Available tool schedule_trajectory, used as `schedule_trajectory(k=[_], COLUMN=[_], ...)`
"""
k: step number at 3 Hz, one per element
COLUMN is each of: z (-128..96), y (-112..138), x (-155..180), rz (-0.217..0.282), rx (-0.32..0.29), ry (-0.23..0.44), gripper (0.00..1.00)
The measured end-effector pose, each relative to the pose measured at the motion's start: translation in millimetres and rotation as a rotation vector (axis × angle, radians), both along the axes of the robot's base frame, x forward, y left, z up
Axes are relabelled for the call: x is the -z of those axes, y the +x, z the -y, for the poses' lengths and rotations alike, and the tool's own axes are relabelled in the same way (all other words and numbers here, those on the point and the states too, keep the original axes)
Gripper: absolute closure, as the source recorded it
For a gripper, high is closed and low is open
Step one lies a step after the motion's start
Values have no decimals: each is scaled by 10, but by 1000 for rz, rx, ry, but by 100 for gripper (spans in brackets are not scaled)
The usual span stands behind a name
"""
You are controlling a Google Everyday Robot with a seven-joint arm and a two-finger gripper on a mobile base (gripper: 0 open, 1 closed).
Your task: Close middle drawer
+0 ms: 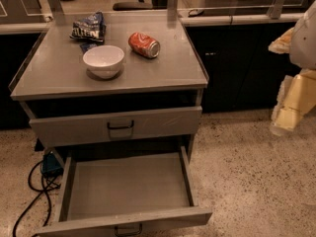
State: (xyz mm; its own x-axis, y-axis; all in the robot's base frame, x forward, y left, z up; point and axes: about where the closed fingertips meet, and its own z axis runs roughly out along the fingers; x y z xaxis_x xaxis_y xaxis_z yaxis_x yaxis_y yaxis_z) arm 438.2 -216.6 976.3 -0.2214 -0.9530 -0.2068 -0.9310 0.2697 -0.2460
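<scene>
The jaws hang at the right edge of the view, at the low end of the cream arm (291,102), above the floor (247,172) and well apart from the desk (163,73). They are wide open. To their left stands the grey desk with its drawers. The middle drawer (128,186) is pulled far out toward the camera, its long shallow tray open to view. Its low front lies at the bottom edge of the view, with a small dark handle (128,229) partly cut off. Above it sits the top drawer (116,126), taller in front, just under the desk top. On the desk rest a white bowl (103,60), a red can (144,45) on its side just right of the bowl, and a blue bag (89,27) behind the bowl. Black cables (34,186) trail on the speckled floor left of the middle drawer
</scene>
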Motion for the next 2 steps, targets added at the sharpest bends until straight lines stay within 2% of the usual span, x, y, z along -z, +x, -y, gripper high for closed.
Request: schedule_trajectory(k=[1, 2], z=[0, -56], y=[0, -79], x=[0, 225], rz=[0, 9], rx=[0, -24], ry=[0, 32], gripper=[0, 0])
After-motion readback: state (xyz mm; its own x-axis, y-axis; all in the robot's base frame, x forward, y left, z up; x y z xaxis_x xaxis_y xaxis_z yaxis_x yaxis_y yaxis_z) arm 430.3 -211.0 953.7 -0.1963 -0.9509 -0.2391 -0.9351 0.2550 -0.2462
